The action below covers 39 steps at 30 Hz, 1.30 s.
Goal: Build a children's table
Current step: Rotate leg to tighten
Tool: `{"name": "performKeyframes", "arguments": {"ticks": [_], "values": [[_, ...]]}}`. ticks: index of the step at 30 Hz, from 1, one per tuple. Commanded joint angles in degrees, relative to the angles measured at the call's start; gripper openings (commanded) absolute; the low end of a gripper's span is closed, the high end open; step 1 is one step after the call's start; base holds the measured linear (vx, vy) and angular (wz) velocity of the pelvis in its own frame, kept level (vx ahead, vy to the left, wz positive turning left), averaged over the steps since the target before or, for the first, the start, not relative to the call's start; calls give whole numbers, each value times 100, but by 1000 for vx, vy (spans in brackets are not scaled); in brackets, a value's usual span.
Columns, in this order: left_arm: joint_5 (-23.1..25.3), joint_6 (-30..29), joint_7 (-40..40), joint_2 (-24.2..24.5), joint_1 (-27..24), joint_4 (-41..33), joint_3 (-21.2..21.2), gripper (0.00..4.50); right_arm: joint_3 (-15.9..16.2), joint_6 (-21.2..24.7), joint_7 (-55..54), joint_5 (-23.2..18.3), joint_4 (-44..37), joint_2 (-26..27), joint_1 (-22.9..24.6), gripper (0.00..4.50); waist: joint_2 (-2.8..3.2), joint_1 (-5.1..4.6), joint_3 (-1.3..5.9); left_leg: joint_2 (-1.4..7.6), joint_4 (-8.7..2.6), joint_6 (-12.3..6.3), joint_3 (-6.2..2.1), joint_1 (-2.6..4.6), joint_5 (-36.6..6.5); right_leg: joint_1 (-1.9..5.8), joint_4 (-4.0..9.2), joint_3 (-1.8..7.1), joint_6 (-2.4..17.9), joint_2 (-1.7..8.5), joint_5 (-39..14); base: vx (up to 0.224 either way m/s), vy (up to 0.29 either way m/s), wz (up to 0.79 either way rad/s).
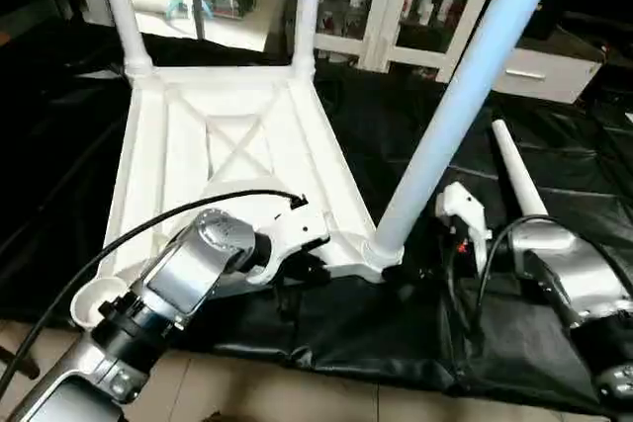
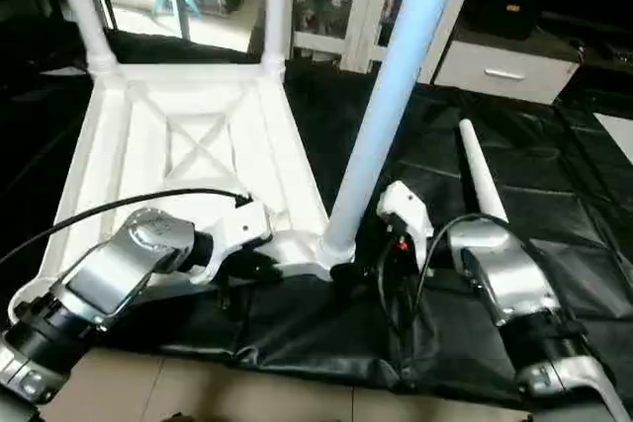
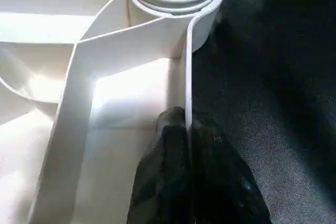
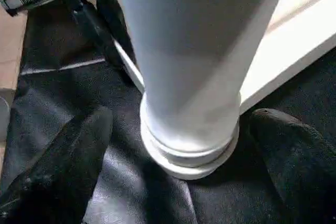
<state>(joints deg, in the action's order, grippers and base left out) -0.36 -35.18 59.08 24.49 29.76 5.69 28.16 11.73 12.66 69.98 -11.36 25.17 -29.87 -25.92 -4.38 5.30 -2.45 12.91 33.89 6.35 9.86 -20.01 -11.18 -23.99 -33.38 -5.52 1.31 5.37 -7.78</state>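
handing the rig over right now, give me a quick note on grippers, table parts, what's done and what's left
Left gripper: shut on the side wall of the table top, near the front right leg.
Right gripper: open, fingers either side of that leg's base, not gripping.
Table top lies underside up on the black mat.
Done: three legs stand in their sockets.
Left: fourth leg lies on the mat to the right; near left socket is empty.

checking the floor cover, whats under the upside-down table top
A black sheet lies under the white table top, spreading right beneath the loose leg. The part directly under the top is covered.
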Motion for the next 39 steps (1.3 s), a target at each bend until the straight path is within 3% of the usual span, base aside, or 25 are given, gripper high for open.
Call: {"name": "performKeyframes", "arguments": {"ticks": [1,5,9,10,14,15,20,21,26,35,38,39], "values": [[-114,-75,195,-31,-50,-190,214,0,37,-197,-16,142,133,-25,-102,448,-6,-14,343,45,-408,-224,51,-4,-1043,317,298,234,953,254,-1696,0,0,0],[-97,-82,210,-7,-65,-220,228,0,22,-217,48,115,160,3,-114,448,-7,-2,351,41,-396,-258,55,-5,-916,328,257,249,1020,244,-1461,0,0,0],[-78,-96,226,3,-67,-236,234,0,3,-329,150,69,266,36,-154,448,-20,1,338,36,-391,-252,52,-21,-1017,332,278,251,959,257,-1736,0,0,0],[-78,-96,226,3,-67,-236,234,0,3,-329,150,69,266,36,-154,421,-24,2,341,35,-389,-245,50,-25,-1018,334,278,250,945,256,-1764,0,0,0],[-74,-122,228,16,-71,-253,255,0,-16,-378,245,48,330,67,-156,407,-17,-4,342,41,-391,-225,42,-19,-1047,326,283,247,899,253,-1829,0,0,0],[-72,-123,230,18,-73,-252,258,0,-11,-384,267,43,332,69,-148,378,-21,-7,345,41,-391,-234,42,-22,-1017,329,273,247,920,246,-1755,0,0,0],[-68,-133,245,34,-77,-256,268,0,-22,-418,298,32,372,96,-153,367,-21,-5,351,37,-385,-246,46,-26,-952,338,255,248,986,242,-1603,0,0,0],[-67,-134,248,39,-78,-258,269,0,-22,-417,304,29,370,98,-153,337,-22,-4,352,37,-384,-248,46,-25,-947,339,253,249,991,245,-1606,0,0,0],[-66,-149,259,55,-84,-271,279,0,-9,-426,371,27,386,117,-155,293,-19,-3,348,41,-388,-240,43,-22,-991,337,259,247,977,246,-1676,0,0,0],[-62,-171,268,76,-90,-284,290,0,34,-410,416,51,345,134,-77,272,-19,-2,352,37,-383,-242,44,-27,-939,342,249,249,996,242,-1593,0,0,0],[-49,-147,136,-4,-74,-191,230,0,-48,-437,-63,165,440,263,-62,272,-12,-5,346,36,-389,-209,43,-22,-979,336,261,250,976,246,-1673,0,0,0],[-26,-158,-215,-248,-12,16,62,0,-90,-394,-829,438,707,430,-103,271,-7,-20,338,33,-393,-168,41,-28,-1033,329,271,248,942,244,-1763,0,0,0]]}}
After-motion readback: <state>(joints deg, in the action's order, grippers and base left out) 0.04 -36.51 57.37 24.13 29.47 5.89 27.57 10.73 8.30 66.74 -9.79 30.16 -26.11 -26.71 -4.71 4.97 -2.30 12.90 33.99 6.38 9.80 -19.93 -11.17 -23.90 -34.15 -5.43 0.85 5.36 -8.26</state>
